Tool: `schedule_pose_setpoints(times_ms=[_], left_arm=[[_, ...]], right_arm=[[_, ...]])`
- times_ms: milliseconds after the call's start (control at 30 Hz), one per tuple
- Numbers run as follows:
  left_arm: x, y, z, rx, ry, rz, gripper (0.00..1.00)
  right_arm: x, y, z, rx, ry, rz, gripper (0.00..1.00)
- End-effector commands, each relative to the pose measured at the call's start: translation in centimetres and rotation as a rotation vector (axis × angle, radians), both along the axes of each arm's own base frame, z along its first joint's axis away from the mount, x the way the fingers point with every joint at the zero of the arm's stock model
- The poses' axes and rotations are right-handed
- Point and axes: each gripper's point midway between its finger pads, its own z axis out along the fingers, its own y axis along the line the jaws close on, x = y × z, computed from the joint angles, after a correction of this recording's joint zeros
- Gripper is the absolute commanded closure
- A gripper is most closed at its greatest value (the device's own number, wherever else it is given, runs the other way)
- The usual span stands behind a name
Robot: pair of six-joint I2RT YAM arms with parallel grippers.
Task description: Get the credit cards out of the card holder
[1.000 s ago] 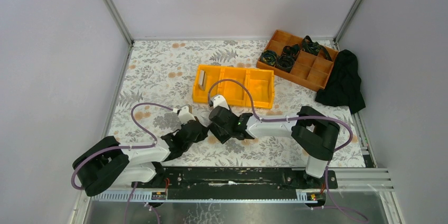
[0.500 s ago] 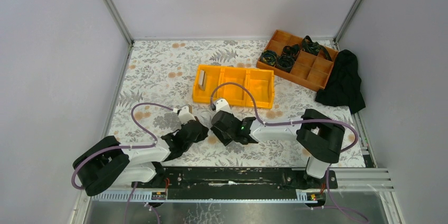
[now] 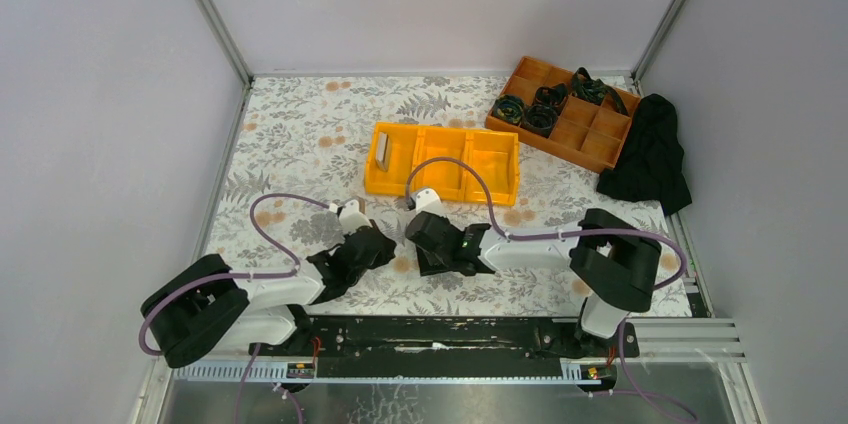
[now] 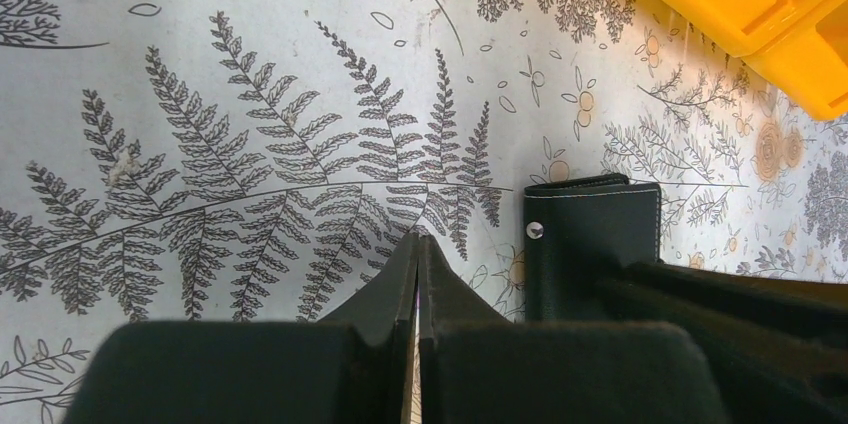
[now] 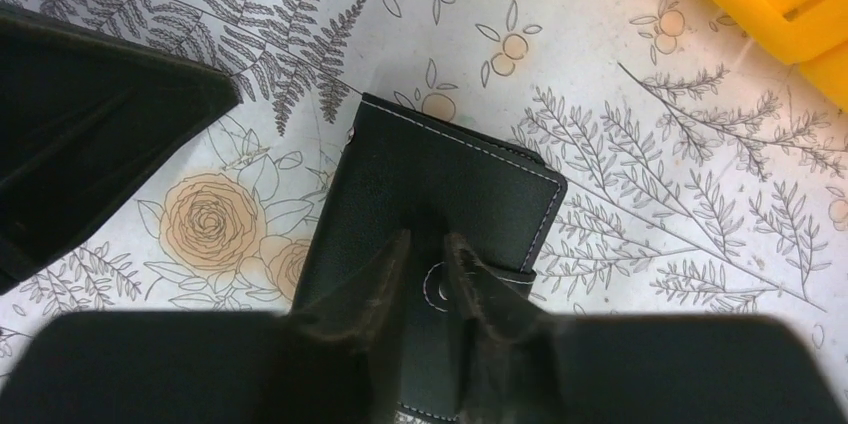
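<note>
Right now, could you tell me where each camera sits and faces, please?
Top external: above, behind the bases, looking down at the table; left arm and right arm show.
Left wrist: on the left arm, facing along the table toward the card holder; shut left pincer shows.
Right wrist: facing down at the card holder; right pincer slightly open at its strap.
Shared: both wrist views show card holder and yellow bin.
</note>
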Motion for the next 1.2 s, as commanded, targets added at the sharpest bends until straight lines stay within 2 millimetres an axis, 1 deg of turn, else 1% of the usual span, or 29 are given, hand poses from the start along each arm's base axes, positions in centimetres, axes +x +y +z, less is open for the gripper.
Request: schedule_pose_setpoints(times_ms=[0,33,67,100,167,300,400,500,667,733,1000,1167], left_arm=[[0.4,-0.9,0.5,0.009,-0.016,-0.038,0.98],[0.4,-1.0,0.5,0.010,-0.014,-0.043,0.95],[0.5,-1.2,0.5,0.011,-0.012,-0.045,0.92],[0.5,-1.3,0.4,0.012,-0.009,-0.047,0.91],[0.5,-1.4,0.3,0.013,-0.006,-0.051,0.89],[0.5,-1.6,0.2,0.010,-0.003,-0.054,0.86],[0.5,-1.5,0.1,0.012,-0.003,-0.054,0.85],[0.5,-1.6,0.1,0.015,-0.002,-0.057,0.84],[0.6,-1.7,0.1,0.017,-0.004,-0.060,0.85],[0.6,-1.6,0.1,0.020,-0.003,-0.059,0.85],[0.7,-1.6,0.1,0.028,-0.007,-0.059,0.84],[0.7,-1.6,0.1,0.031,-0.007,-0.058,0.84]], right_arm=[[0.2,-0.6,2.8,0.028,-0.050,-0.009,0.58],[0.2,-0.6,3.1,0.035,-0.057,-0.004,0.50],[0.5,-0.9,3.6,0.032,-0.079,-0.017,0.45],[0.6,-1.0,4.0,0.033,-0.087,-0.020,0.42],[0.6,-1.2,4.4,0.032,-0.096,-0.023,0.40],[0.4,-2.0,4.1,0.009,-0.093,-0.028,0.41],[0.1,-2.4,3.3,-0.015,-0.075,-0.022,0.44],[-0.4,-2.4,2.3,-0.027,-0.046,-0.005,0.45],[-1.4,-1.6,1.5,-0.011,0.014,0.024,0.47],[-1.6,-1.6,1.3,-0.009,0.024,0.029,0.48],[-2.4,-2.1,-0.4,-0.028,0.067,0.018,0.46],[-2.2,-2.5,-1.2,-0.061,0.068,-0.002,0.48]])
